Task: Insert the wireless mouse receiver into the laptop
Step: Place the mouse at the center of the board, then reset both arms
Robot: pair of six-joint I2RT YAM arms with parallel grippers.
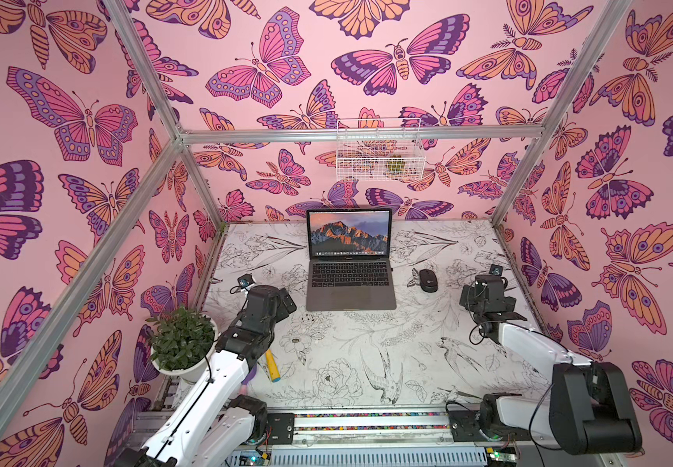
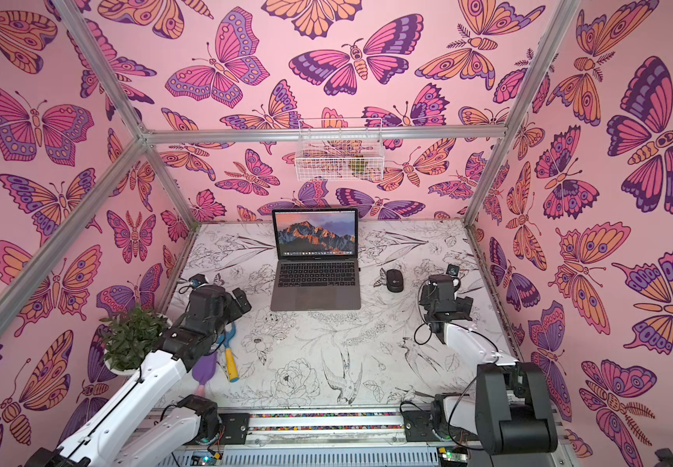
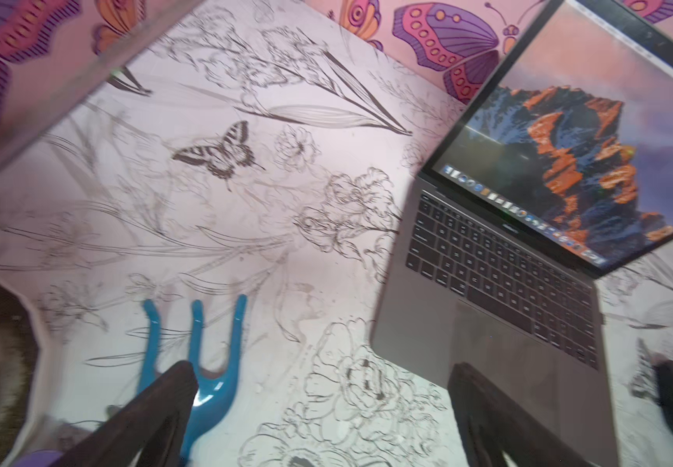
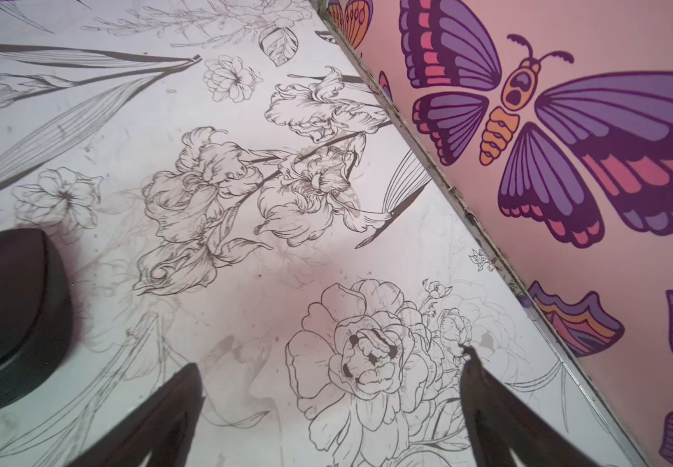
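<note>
Fingers [image 4: 177,396] of the right gripper [image 4: 331,360] are spread and empty, as are the left gripper [image 3: 320,366]'s. A tiny stub, judged to be the wireless mouse receiver [image 2: 359,268], is seen at three o'clock on the laptop [image 2: 314,291]; insertion seems done, so only withdrawal is called for.

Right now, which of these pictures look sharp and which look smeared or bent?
Left wrist view: motion-smeared, the laptop and blue rake soft-edged. Right wrist view: flower print crisp, the mouse at the edge fuzzy. Both top views: sharp but wide-angle, so the frame bars splay outward.
</note>
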